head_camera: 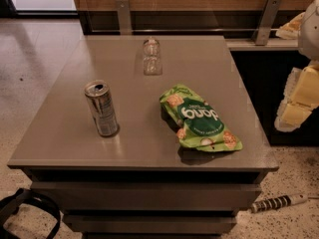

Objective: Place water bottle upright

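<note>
Clear plastic water bottle [152,57], far centre: probably light, slippery, crushable; grasp gently mid-body. Gripper [298,106] at right edge, fully open.

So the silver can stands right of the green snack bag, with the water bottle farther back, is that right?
No. In the camera view the silver can stands left of the green snack bag, not right. The water bottle is farther back on the table, and the claw is off past the table's right edge.
</note>
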`<action>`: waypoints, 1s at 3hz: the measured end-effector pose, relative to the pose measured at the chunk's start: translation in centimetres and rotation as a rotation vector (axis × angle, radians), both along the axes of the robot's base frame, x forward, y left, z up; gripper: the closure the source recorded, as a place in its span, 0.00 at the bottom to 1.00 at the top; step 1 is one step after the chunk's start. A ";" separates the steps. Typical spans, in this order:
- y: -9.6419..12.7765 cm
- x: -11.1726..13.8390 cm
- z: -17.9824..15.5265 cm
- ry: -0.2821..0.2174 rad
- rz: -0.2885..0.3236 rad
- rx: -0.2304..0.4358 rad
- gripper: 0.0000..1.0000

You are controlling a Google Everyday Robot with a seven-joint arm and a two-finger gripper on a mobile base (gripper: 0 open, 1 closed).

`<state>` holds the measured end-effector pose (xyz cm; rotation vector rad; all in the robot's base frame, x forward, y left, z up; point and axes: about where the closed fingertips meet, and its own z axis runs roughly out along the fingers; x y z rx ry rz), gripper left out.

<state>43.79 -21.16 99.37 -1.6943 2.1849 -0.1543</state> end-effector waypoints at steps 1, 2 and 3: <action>0.0 0.0 0.0 0.000 0.000 0.000 0.00; 0.2 1.6 0.8 0.005 0.002 0.011 0.00; 1.0 5.4 1.9 0.025 0.004 0.077 0.00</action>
